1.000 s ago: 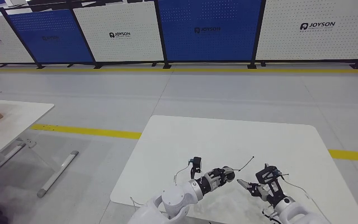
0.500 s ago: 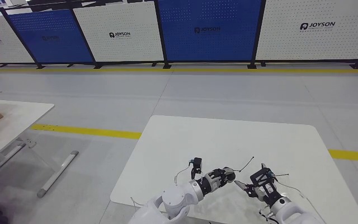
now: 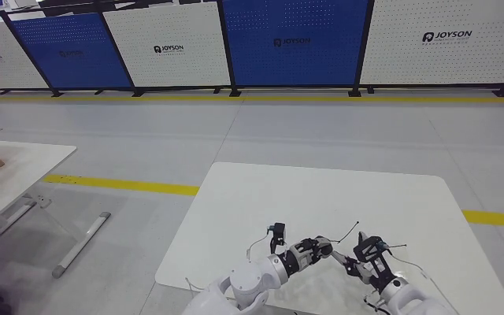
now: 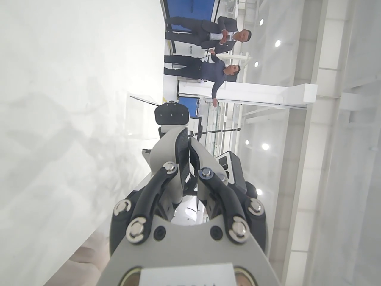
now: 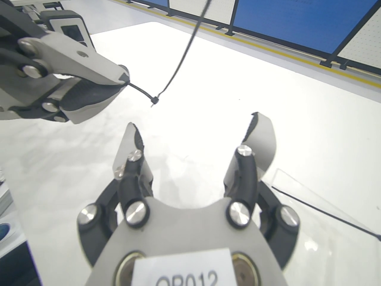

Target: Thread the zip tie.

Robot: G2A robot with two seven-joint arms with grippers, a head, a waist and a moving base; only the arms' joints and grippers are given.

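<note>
A thin black zip tie (image 3: 344, 233) hangs above the white table (image 3: 315, 189). My left gripper (image 3: 325, 245) is shut on it. In the right wrist view a short stretch runs from the left gripper's pads (image 5: 89, 90) to the small head (image 5: 154, 100). From there the long strap of the zip tie (image 5: 190, 40) rises away. My right gripper (image 5: 195, 126) is open and empty, just short of the head and a little below it. It sits close beside the left gripper in the top view, right gripper (image 3: 344, 260). The left wrist view shows the left gripper (image 4: 188, 138) with its jaws pressed together and the strap (image 4: 214, 131) sticking out.
A second black zip tie (image 5: 327, 214) lies on a clear plastic sheet (image 5: 312, 197) by the right arm, also seen as a thin line, the second tie (image 3: 394, 246). The table's near edge runs just under both arms. Blue and white panels (image 3: 291, 43) stand far behind.
My right gripper has moved left, closing in on the left gripper and the zip tie's head. The left gripper has stayed nearly still with the tie in it.
</note>
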